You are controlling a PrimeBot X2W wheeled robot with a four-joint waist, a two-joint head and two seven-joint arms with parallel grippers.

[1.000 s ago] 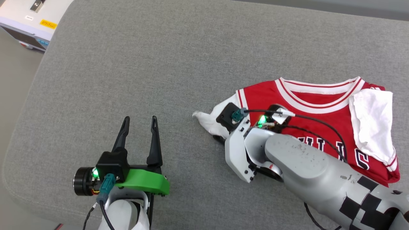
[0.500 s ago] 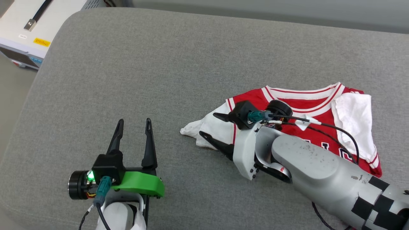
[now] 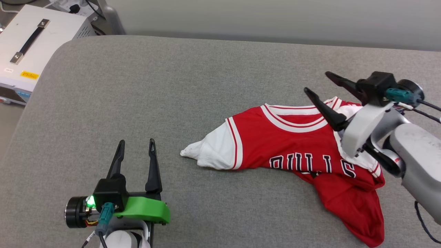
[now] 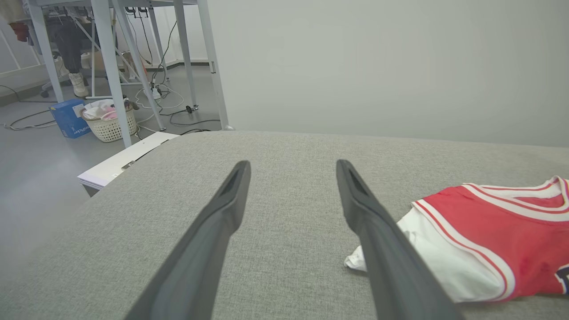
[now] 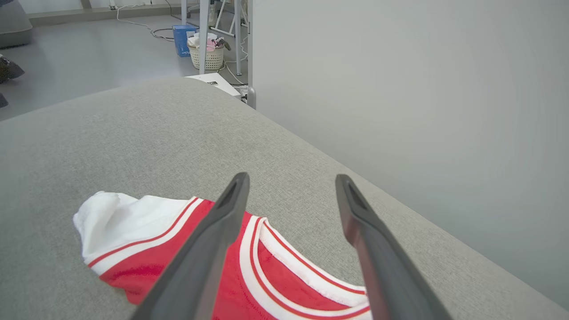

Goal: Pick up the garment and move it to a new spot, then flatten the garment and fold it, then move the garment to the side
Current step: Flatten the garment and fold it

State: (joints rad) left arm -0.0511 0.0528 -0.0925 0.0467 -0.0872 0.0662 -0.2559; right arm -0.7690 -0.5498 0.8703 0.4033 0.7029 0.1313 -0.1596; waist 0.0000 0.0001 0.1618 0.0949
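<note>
- Right gripper (image 3: 316, 81) has let go of the garment (image 3: 275, 144) and now hovers above its collar, jaws wide apart, empty.
- Left gripper (image 3: 136, 141) stays spread, holding nothing.

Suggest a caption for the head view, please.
Red jersey lies crumpled on grey cushion; left hand and right hand open.

Item: the garment (image 3: 275, 144), a red jersey-style T-shirt with white short sleeves.
Trim: red-and-white striped collar (image 3: 293, 122); matching stripes where the white sleeve meets the red body.
Print: black, white-edged "BULLS" lettering (image 3: 310, 164) across the chest, face up and warped by folds.
Pose: rumpled, not flat; collar toward the far side, one white sleeve (image 3: 213, 153) drawn out to a point on the left, red body bunched and trailing toward the near right.
Place: lying on the right half of the grey padded surface (image 3: 172, 86).
</note>
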